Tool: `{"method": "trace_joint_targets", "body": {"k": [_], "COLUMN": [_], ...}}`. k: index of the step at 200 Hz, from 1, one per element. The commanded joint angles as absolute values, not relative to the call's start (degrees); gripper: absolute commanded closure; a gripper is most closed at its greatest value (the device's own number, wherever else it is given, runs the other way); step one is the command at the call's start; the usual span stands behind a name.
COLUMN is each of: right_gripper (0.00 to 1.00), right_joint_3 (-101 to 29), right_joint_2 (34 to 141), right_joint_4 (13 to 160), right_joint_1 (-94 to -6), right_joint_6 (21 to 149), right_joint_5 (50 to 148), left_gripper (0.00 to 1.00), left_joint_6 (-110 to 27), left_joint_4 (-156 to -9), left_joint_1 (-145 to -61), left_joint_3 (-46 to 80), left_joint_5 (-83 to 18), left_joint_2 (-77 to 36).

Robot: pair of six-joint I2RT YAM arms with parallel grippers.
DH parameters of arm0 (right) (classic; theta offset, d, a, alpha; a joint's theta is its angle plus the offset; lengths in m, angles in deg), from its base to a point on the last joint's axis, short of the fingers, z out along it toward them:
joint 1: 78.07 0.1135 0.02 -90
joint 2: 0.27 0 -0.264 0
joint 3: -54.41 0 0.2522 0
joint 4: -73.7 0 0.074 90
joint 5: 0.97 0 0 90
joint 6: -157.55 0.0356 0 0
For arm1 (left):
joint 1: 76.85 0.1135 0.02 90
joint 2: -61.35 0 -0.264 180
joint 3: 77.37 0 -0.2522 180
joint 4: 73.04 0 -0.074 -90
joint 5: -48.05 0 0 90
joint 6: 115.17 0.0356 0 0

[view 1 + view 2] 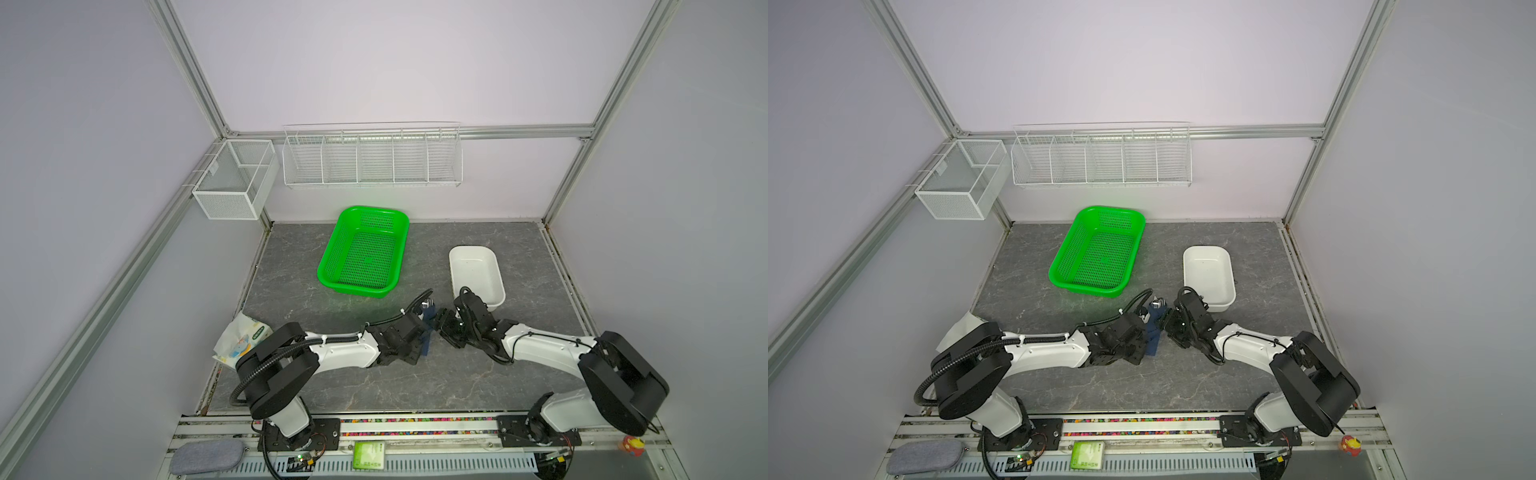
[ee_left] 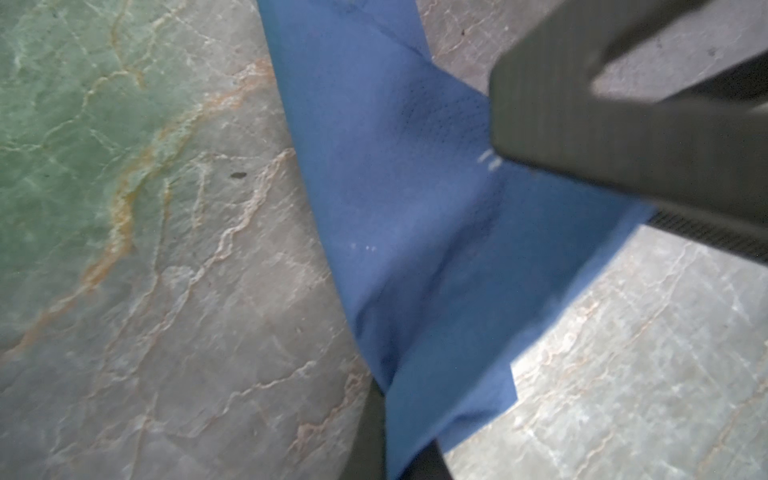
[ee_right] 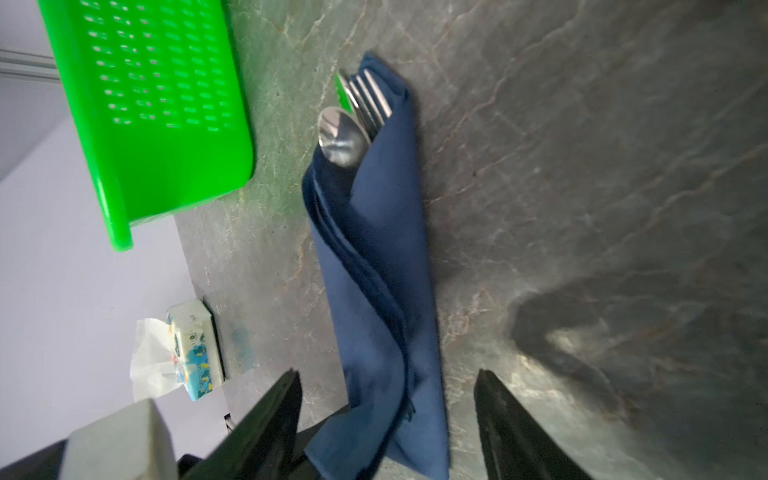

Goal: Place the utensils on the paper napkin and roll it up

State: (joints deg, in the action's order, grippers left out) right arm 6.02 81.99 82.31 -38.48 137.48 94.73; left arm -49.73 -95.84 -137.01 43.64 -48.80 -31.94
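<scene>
The paper napkin (image 3: pixel 374 270) lies rolled on the surface (image 3: pixel 582 166) between the arms, the utensils (image 3: pixel 353 120) poking from one end; the left hand (image 1: pixel 419 349) is clenched on the roll, seemingly to stop it unrolling; the right hand (image 3: pixel 386 374) is released, its fingers straddling the roll without touching.

Rolled navy-blue paper napkin (image 3: pixel 374 257), silver metal utensils (image 3: pixel 357 116) in its far end, lies between the right gripper's (image 3: pixel 386 374) parted jaws. Green perforated plastic basket (image 1: pixel 361 257) stands beyond-left and white rectangular tub (image 1: pixel 476 274) just beyond.
</scene>
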Motion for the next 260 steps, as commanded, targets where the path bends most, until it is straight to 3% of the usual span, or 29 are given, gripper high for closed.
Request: {"method": "trace_joint_targets", "body": {"k": [1,28,57,142,172,216,260], "right_gripper": [0.29,0.28,0.36,0.93,0.94,0.94,0.94], "right_joint_3": [5.7,6.0,5.5,7.1,7.2,6.9,6.9], "right_joint_2": [80.6,79.9,82.8,83.3,83.5,84.4,84.9], "right_joint_4": [86.3,84.1,80.5,80.4,82.2,84.4,84.3], "right_joint_1": [-38.4,-38.3,-37.8,-39.1,-39.8,-39.9,-40.1], "right_joint_6": [140.4,140.7,142.1,140.2,136.9,134.2,133.0], "right_joint_5": [92.0,93.3,95.9,94.4,93.7,92.6,92.7], "left_gripper": [1.00,1.00,1.00,0.99,0.91,0.63,0.56], "left_joint_6": [-48.7,-48.7,-48.7,-48.6,-48.2,-48.0,-53.0], "left_joint_4": [-96.2,-96.2,-96.3,-97.2,-96.8,-95.0,-91.1], "left_joint_1": [-137.3,-137.4,-137.5,-137.8,-137.8,-137.8,-137.6], "left_joint_3": [41.9,42.1,41.9,42.0,43.1,46.1,52.1], "left_joint_5": [-50.0,-50.1,-50.2,-50.7,-49.3,-43.8,-42.5], "left_joint_2": [-33.1,-32.9,-33.2,-32.9,-31.8,-26.0,-13.7]}}
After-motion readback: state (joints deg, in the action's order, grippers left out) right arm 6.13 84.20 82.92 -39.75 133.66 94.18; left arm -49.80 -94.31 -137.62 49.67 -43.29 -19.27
